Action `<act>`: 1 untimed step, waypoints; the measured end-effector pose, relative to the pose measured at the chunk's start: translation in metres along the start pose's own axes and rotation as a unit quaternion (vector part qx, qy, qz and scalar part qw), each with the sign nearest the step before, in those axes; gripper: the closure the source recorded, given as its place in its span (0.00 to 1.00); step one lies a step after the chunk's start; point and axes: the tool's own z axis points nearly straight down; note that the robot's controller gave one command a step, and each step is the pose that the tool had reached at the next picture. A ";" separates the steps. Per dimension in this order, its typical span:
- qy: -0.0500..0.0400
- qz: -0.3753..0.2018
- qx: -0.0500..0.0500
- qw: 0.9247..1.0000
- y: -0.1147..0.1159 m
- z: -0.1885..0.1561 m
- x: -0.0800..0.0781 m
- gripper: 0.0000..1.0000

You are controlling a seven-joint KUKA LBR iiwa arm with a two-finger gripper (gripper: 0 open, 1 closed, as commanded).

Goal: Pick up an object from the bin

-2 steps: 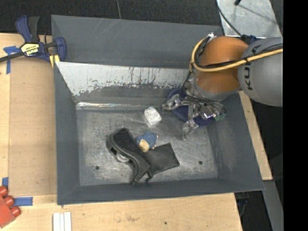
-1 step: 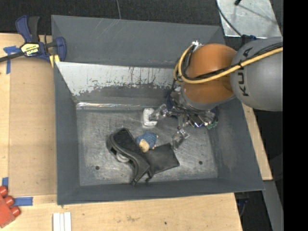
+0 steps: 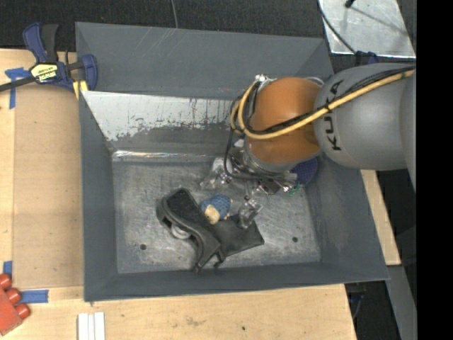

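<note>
My gripper (image 3: 249,205) hangs low over the middle of the bin, just right of a small blue object with a tan end (image 3: 214,207). That small object rests against a black curved piece (image 3: 182,213), which runs down into a flat black flap (image 3: 237,237) right under the gripper. A crumpled clear plastic piece (image 3: 212,178) lies just behind, to the gripper's left. Whether anything is between the fingers is hidden.
A dark blue object (image 3: 308,168) peeks out at the bin's right side, behind the arm. The arm's orange cover hides the floor at the back right. Bare floor lies at the left and along the front wall.
</note>
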 end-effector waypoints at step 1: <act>-0.002 0.001 0.002 1.000 -0.001 -0.002 -0.001 1.00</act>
